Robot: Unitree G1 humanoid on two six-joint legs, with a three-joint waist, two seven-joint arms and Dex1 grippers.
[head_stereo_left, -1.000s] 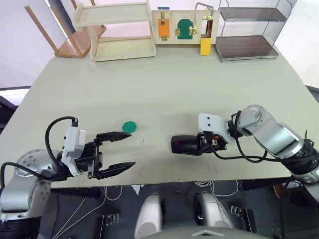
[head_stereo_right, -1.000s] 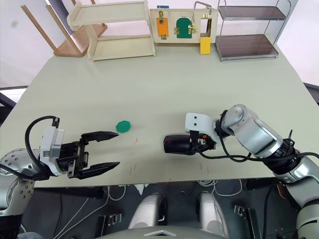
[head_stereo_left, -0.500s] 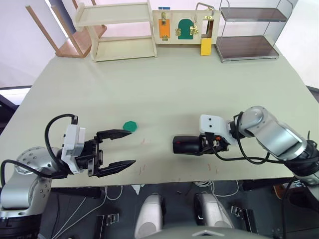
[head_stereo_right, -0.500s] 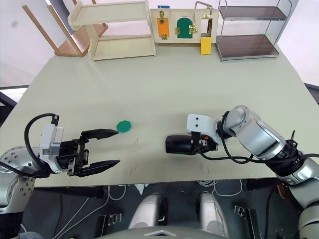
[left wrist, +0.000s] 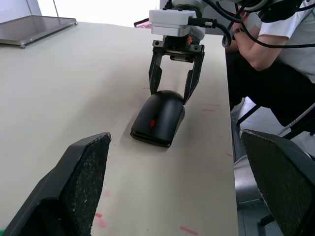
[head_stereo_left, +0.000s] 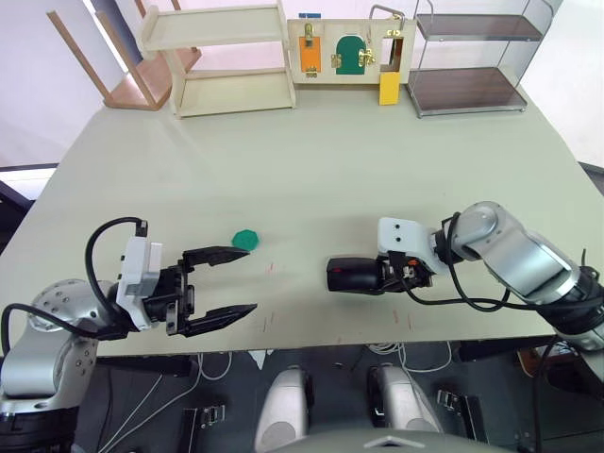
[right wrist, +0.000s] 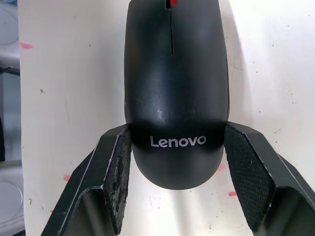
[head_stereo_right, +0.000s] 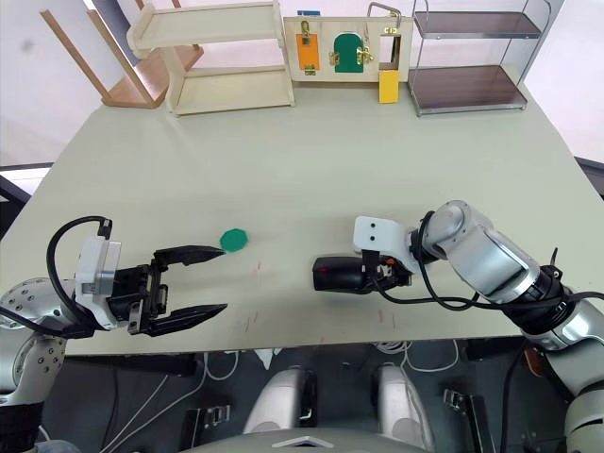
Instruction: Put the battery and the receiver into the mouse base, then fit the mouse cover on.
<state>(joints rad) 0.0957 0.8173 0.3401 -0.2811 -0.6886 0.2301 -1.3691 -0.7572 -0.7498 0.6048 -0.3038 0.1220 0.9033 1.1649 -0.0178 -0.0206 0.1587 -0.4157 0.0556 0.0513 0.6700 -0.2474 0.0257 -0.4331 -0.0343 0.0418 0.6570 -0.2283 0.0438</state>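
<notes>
Two grippers hover over the worktop (head_stereo_left: 311, 160). Right gripper (head_stereo_left: 385, 276) jaws clasp the mouse cover (right wrist: 174, 93), seated on its base. Left gripper (head_stereo_left: 226, 283) jaws gape, empty.

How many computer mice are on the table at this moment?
1. A glossy black computer mouse with its cover on lies near the table's front edge, its rear between the fingers of the right gripper. Parts inside it cannot be seen.

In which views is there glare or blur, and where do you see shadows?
Right wrist view: the glossy mouse cover shows soft reflections above the logo, and the right gripper has its fingers at the cover's rear. Left wrist view: the left gripper's pads are large and blurred; the mouse casts a thin shadow on the table. Left eye view: even light, no strong glare.
</notes>
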